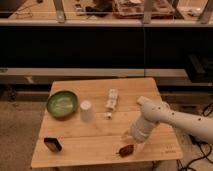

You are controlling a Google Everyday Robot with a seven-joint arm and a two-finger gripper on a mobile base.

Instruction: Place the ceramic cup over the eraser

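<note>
The white ceramic cup [87, 111] stands on the wooden table [90, 137], mouth down as far as I can tell, just right of the green bowl [62, 103]. The eraser [52, 144], a small dark block, lies near the table's front left corner, apart from the cup. My gripper [132, 141] hangs from the white arm [165, 116] at the table's front right, right above a reddish-brown object [126, 149]. It is well right of the cup and far from the eraser.
A white segmented strip [112, 99] lies at the table's middle back, with a small white bit [108, 115] beside it. A dark counter and shelving [100, 45] run behind the table. Cables lie on the floor at right [200, 150].
</note>
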